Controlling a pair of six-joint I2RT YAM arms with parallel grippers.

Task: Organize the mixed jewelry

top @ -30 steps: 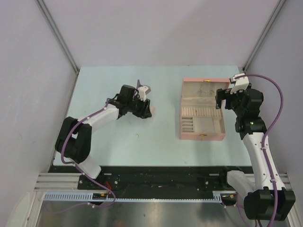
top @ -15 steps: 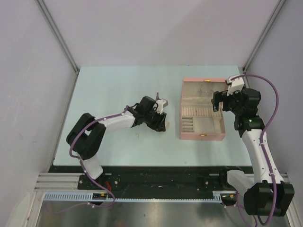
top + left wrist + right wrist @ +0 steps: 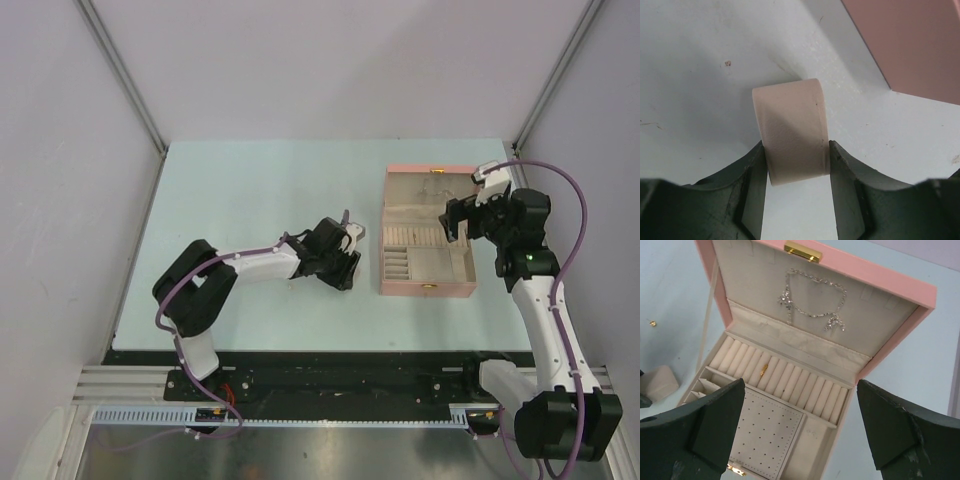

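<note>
the cream piece (image 3: 790, 135) looks matt and smooth; the pink box (image 3: 880, 280) is lined in pale soft cloth, its clasp (image 3: 803, 251) shiny gold metal; the table (image 3: 695, 45) matt, lightly scuffed

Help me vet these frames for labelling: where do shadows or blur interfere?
Left wrist: the cream piece is sharp, with a shadow across the table behind it. Right wrist: even light, necklace crisp inside the pink box. Top external: evenly lit, fine detail lost.

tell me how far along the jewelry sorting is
Done: the pink box stands open, with a silver necklace in its lid and a gold piece in the ring rolls. In hand: the left gripper grips the cream piece beside the box. Left: placing it, plus a gold speck lying outside.
</note>
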